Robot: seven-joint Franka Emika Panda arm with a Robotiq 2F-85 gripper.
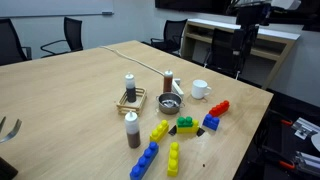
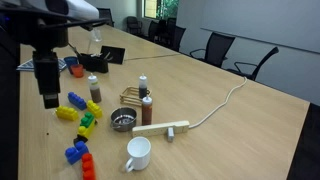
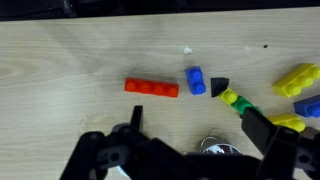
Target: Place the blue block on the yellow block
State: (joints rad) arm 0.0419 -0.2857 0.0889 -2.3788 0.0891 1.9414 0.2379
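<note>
The small blue block [image 3: 195, 80] lies flat on the table between a red brick [image 3: 151, 88] and a black piece [image 3: 219, 86]. It also shows in both exterior views [image 1: 211, 122] [image 2: 76, 152]. The long yellow block [image 3: 297, 78] lies at the right edge of the wrist view, and in both exterior views [image 1: 173, 157] [image 2: 68, 112], apart from the blue block. My gripper [image 3: 200, 125] [image 2: 48, 97] is open and empty. It hangs well above the table, with the blue block ahead of its fingertips in the wrist view.
A green and yellow piece [image 3: 237, 100], a chunky yellow brick [image 1: 159, 131] and a long blue bar [image 1: 145, 160] lie near the table edge. A metal bowl [image 1: 170, 103], white mug [image 1: 200, 89], wooden rack [image 1: 131, 99] and brown bottles [image 1: 132, 130] stand further in.
</note>
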